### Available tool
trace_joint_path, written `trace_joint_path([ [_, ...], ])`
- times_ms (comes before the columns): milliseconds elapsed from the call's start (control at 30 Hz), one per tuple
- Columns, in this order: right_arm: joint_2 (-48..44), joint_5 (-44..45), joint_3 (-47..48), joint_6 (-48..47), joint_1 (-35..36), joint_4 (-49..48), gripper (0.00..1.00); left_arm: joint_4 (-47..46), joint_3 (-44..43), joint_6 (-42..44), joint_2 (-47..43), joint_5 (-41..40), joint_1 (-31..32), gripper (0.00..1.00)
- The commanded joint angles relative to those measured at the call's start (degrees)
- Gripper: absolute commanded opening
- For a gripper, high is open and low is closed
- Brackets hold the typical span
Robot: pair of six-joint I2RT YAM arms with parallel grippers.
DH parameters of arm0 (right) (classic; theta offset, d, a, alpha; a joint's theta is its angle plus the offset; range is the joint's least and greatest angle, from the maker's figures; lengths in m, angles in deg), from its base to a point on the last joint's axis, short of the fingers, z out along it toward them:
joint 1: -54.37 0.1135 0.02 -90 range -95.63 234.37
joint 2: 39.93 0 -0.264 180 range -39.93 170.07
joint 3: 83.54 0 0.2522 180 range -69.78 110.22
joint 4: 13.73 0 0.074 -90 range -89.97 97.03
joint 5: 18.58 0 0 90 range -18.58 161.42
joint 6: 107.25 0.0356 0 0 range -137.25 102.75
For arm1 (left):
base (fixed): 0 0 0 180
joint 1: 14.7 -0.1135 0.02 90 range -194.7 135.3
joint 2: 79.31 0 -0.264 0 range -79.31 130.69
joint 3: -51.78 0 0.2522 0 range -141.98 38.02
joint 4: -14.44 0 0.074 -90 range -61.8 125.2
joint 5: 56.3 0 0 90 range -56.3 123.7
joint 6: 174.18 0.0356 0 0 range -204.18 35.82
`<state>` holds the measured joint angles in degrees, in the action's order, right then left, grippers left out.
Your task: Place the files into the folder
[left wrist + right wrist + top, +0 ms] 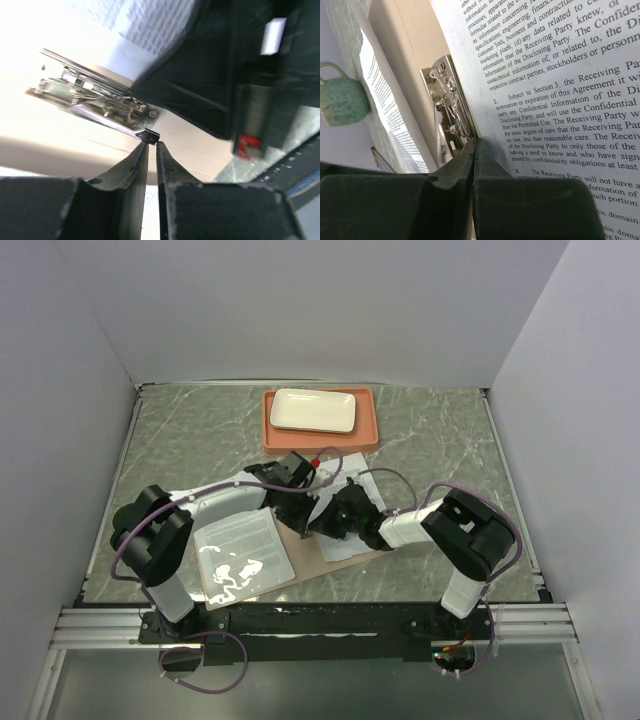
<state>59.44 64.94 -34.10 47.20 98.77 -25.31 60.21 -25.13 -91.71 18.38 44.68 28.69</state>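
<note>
The tan folder (345, 548) lies open on the table. One printed sheet (238, 538) lies on its left half under glossy plastic. The other sheet (352, 468) lies on the right half, and shows in the right wrist view (560, 75). A metal clip (95, 97) sits at the spine and also shows in the right wrist view (447, 100). My left gripper (297, 502) is shut on the dark tip of the clip's lever (150, 135), its fingers (135, 170) nearly touching. My right gripper (326, 520) is shut at that sheet's edge beside the clip (475, 142).
An orange tray (370, 435) with a white rectangular plate (314, 410) stands at the back centre. A teal mug-shaped thing (342, 100) shows at the left of the right wrist view. Both arms cross over the folder's middle, close together. Grey walls enclose the table.
</note>
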Motion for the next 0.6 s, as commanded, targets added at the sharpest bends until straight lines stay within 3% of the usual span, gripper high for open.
trace_joint_path([
  [0,4.3,0.1,-2.5,-1.5,2.7,14.7,0.0,-5.9,-5.6,3.6,-3.6,0.7,-5.6,0.21],
  [367,2.9,0.9,-3.2,-2.3,2.8,16.3,0.0,-8.0,0.1,4.5,-4.3,0.0,-12.3,0.39],
  [567,0.9,2.5,-3.9,-2.3,2.7,17.5,0.0,-6.2,-2.1,5.6,-4.8,0.8,-14.1,0.61],
])
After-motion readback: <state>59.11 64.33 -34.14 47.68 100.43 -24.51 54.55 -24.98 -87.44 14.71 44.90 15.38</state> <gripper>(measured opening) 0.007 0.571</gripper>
